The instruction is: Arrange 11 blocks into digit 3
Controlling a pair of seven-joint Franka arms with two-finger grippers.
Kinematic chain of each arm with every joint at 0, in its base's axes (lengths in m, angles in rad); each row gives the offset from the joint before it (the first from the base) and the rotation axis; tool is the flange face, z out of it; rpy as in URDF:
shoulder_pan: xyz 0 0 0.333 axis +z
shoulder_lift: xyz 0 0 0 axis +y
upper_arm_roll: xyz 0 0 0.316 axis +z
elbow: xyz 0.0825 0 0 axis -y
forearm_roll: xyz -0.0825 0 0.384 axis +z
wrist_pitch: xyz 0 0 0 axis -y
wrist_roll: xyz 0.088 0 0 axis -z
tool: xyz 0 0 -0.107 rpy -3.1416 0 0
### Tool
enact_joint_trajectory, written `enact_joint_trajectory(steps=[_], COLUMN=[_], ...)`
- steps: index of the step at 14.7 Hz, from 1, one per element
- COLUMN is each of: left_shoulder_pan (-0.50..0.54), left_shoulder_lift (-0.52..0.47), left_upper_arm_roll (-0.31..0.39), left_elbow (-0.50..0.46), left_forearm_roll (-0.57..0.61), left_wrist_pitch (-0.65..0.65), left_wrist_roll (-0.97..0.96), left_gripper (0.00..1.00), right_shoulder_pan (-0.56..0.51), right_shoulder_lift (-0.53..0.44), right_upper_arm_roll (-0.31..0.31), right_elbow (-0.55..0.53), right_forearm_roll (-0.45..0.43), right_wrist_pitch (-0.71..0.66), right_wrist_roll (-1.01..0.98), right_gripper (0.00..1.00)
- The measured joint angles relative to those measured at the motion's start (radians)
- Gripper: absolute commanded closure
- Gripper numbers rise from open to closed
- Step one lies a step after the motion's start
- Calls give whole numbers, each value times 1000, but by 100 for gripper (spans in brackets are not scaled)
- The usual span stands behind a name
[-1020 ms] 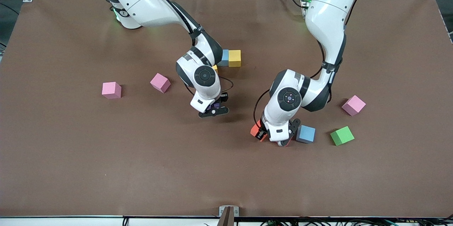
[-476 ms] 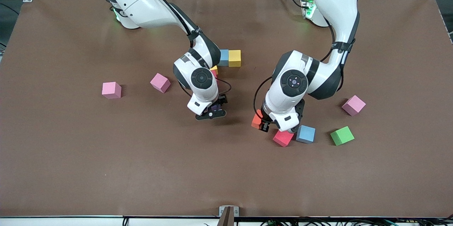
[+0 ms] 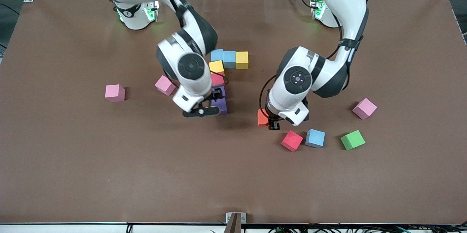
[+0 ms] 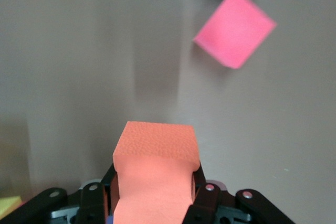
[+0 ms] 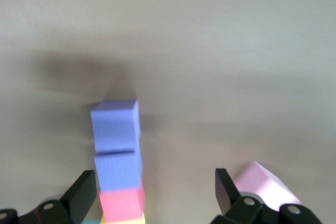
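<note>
On the worktop (image 3: 91,160), seven blocks (image 3: 223,56) form a joined figure mid-table, while three loose blocks (image 3: 316,138) lie nearer the camera, toward the left arm's end.

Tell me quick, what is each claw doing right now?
Left claw: shut on the orange block, up off the table.
Right claw: open, empty, above the purple blocks.

room: bare table (image 3: 146,174) nearest front camera | obstacles: red block (image 3: 292,140), light blue block (image 3: 315,138), green block (image 3: 352,140)
</note>
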Motion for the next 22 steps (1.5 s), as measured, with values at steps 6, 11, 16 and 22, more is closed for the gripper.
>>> enact_joint_trajectory(steps=[6, 11, 16, 22], left_shoulder_pan=[-124, -219, -270, -283], left_shoulder_lift=[-24, -53, -88, -82], left_upper_arm_roll=[-4, -8, -40, -48], left_elbow=[-141, -280, -405, -441], left_forearm_roll=[1, 1, 1, 3], left_wrist_pitch=[104, 215, 365, 395], left_wrist_roll=[-220, -311, -401, -407], left_gripper=[96, 96, 96, 98], right_shoulder_pan=[-113, -292, -426, -502], right_shoulder_lift=[-197, -273, -369, -461], right_upper_arm_roll=[-1, -4, -4, -11], right_elbow=[2, 21, 27, 27], right_forearm_roll=[1, 3, 65, 50], right_wrist_pitch=[-195, -304, -394, -442], right_wrist_roll=[-125, -353, -400, -416], right_gripper=[0, 0, 0, 0])
